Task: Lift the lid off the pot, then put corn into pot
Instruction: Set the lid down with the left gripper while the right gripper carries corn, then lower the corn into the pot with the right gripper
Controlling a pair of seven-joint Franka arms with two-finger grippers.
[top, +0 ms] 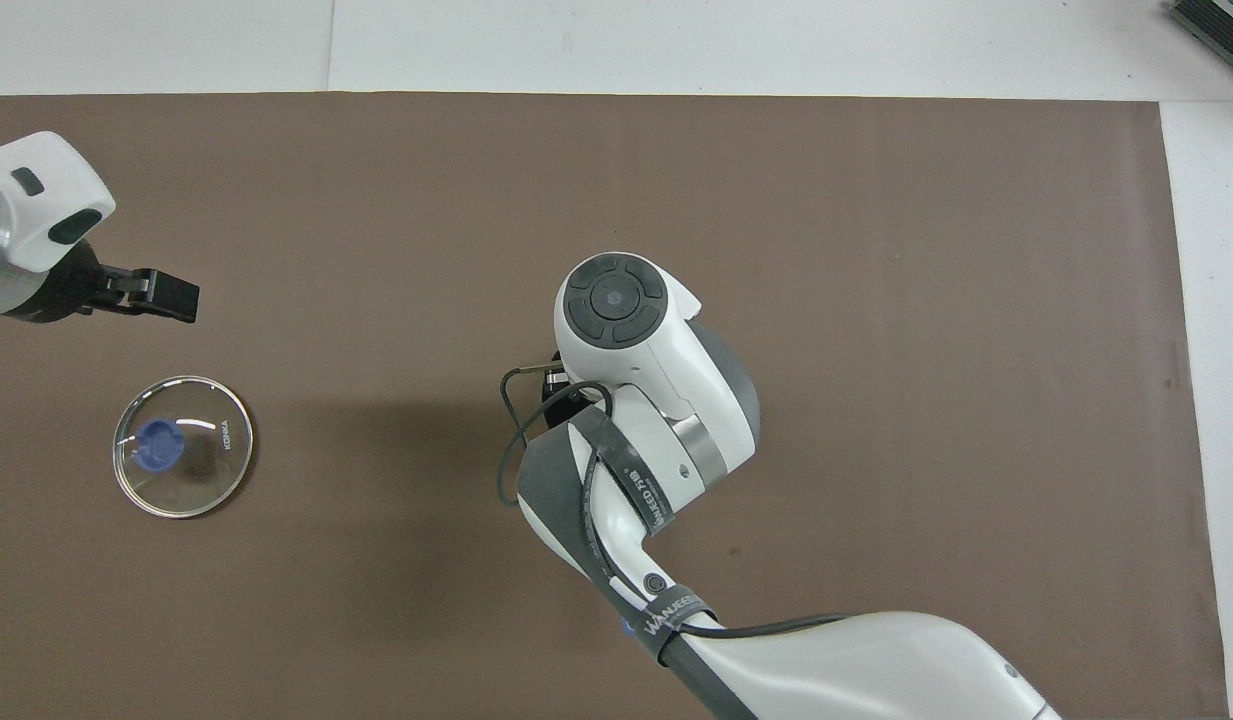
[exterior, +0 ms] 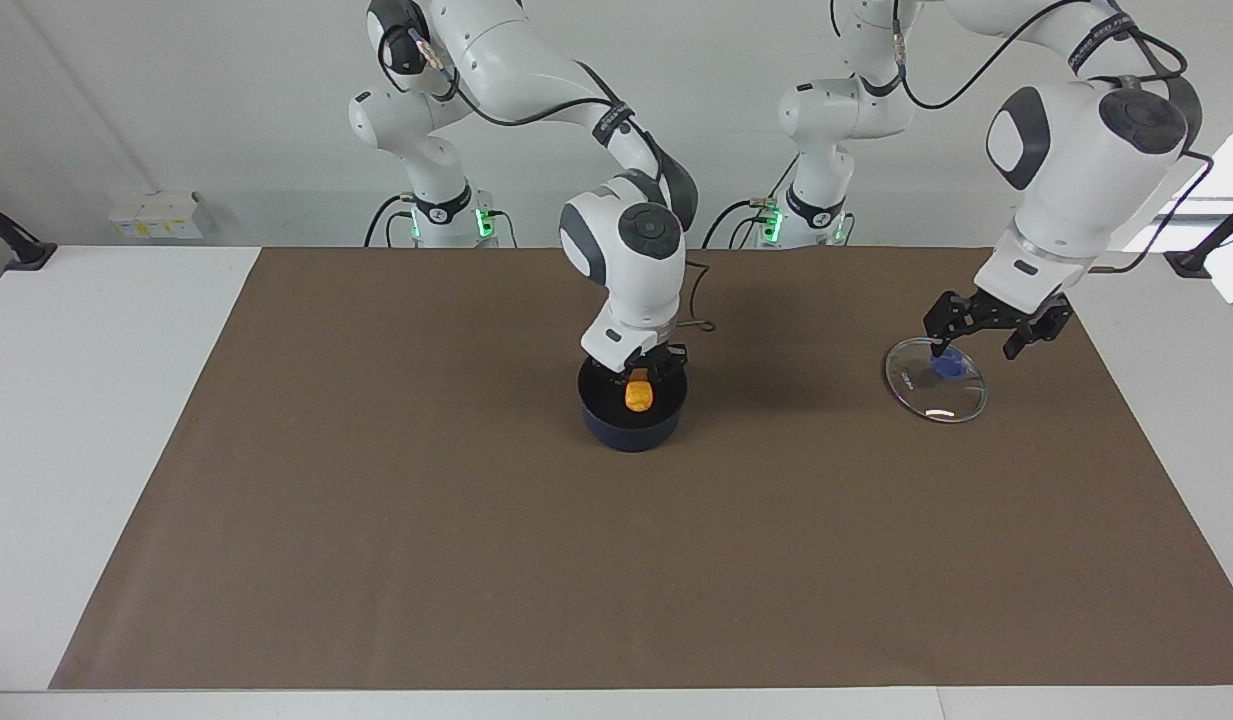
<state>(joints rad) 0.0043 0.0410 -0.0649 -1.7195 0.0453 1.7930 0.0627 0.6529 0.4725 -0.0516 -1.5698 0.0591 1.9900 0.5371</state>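
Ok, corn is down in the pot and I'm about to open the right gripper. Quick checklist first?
1. Lid off the pot, flat on the mat: ok.
2. Corn inside the pot's rim: ok.
3. Right gripper shut on the corn: ok.
4. Corn resting on the pot's floor: cannot tell.
5. Left gripper open, above the lid, away from the pot: ok.
6. Pot upright: ok.

pot (exterior: 631,420) mostly hidden overhead
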